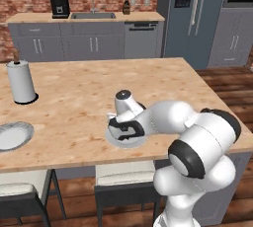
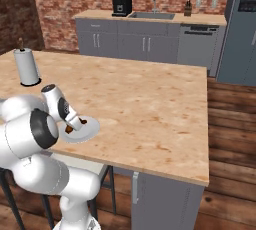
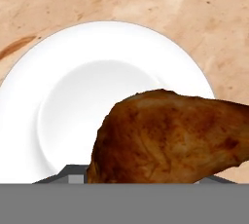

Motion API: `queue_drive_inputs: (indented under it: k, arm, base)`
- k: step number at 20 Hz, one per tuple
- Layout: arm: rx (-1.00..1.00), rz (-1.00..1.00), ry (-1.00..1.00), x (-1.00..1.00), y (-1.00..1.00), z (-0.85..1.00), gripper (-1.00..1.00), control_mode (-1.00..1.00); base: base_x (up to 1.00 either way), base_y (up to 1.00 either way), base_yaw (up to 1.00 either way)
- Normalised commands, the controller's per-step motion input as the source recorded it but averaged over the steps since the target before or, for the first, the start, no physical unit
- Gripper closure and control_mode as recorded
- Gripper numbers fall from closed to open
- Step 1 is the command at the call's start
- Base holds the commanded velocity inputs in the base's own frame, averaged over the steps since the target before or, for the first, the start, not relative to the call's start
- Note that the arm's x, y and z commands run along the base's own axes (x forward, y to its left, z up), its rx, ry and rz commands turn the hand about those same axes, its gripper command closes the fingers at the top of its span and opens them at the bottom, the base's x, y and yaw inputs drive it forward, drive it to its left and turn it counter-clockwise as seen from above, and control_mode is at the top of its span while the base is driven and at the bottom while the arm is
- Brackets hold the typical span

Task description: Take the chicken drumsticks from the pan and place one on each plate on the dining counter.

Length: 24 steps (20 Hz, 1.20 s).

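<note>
Hand (image 2: 75, 124) gripped drumstick (image 3: 170, 138), probably clamped, low over plate (image 3: 63, 91) at bench (image 1: 99, 93) 6 o'clock edge. Placing step; next: release onto plate, retreat upward.

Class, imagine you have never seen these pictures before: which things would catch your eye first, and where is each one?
First the reddish-brown drumstick, large in the hand view, over a white plate. That plate lies near the front edge of the wooden dining counter, with the gripper right above it. A second plate lies at the counter's left end, near a paper towel roll.
</note>
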Motion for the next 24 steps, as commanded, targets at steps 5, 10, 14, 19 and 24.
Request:
queue_drive_inputs:
  k: [5,10,14,19,24]
  arm:
    - [0.02,-0.01,0.00,0.04,-0.01,-0.17,1.00,-1.00]
    - [0.06,0.00,0.00,0.08,-0.05,-0.16,1.00,-1.00]
    - [0.07,0.00,0.00,0.10,-0.02,-0.16,1.00,-1.00]
    - [0.03,0.00,0.00,0.12,0.00,-0.11,1.00,-1.00]
    - [0.02,0.00,0.00,0.12,0.00,-0.11,-1.00,-1.00]
  base:
    - [0.00,0.00,0.00]
    - [0.00,0.00,0.00]
    - [0.00,0.00,0.00]
    - [0.00,0.00,0.00]
    - [0.00,0.00,0.00]
